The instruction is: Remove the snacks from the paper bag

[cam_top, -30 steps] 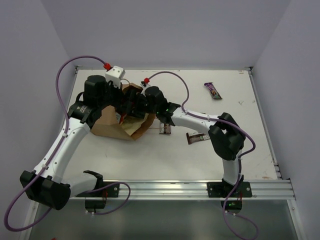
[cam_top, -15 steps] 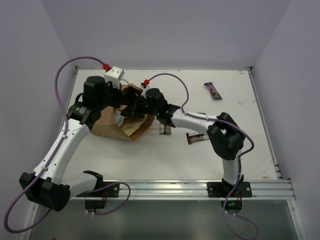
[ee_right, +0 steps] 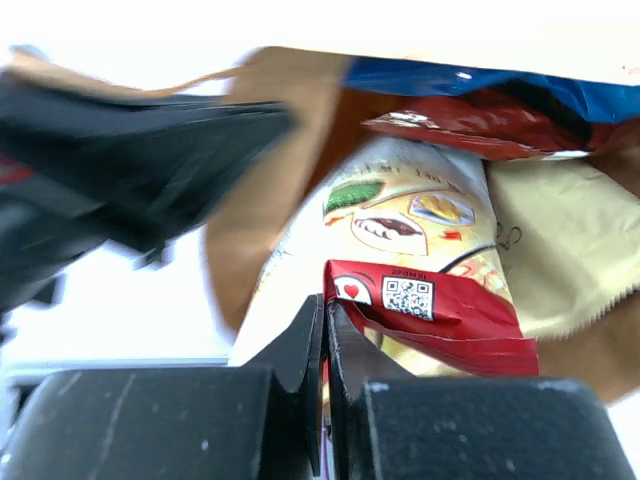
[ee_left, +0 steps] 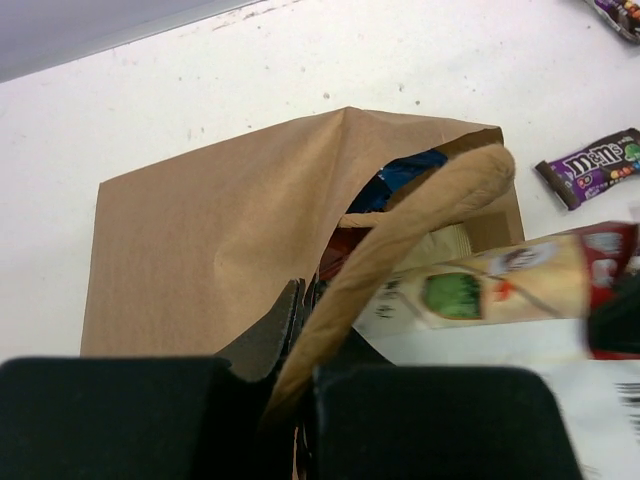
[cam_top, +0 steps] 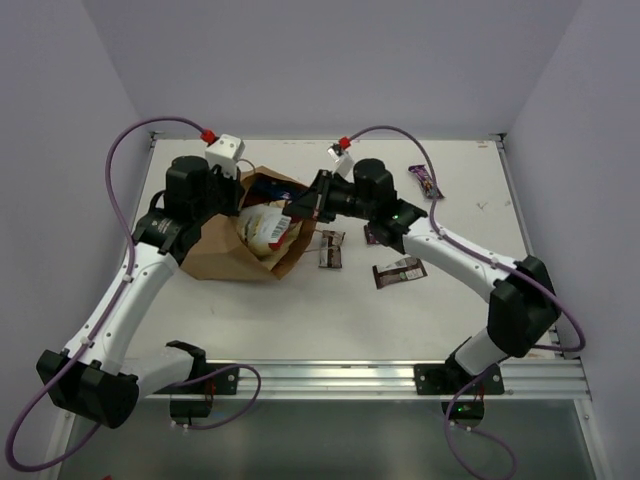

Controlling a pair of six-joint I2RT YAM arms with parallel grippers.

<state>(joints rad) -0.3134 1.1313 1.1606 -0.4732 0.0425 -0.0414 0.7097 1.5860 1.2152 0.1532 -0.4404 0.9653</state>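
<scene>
Clearly the white-red packet [ee_right: 420,260] is a light, puffy thing of slick, crinkly film. It should dent rather than break, but it could slip from a grip on its belly, so the flat crimped end seam is the place to hold it. The right pincer [ee_right: 323,315] is clamped on just that red end edge, its jaws pressed together with the film between them. The packet lies half out of the mouth of the paper bag [cam_top: 215,250], pale with a red band, a small code square and printed pictures.

The bag lies on its side on the desk [cam_top: 450,320], thin and floppy and likely to drag along unless pinned. The left pincer [ee_left: 298,345] is closed on the bag's rim by the handle. Deeper inside the bag sit a blue packet [ee_right: 480,80] and a red packet [ee_right: 470,125]. Candy bars [cam_top: 330,248] lie just outside the bag's mouth.
</scene>
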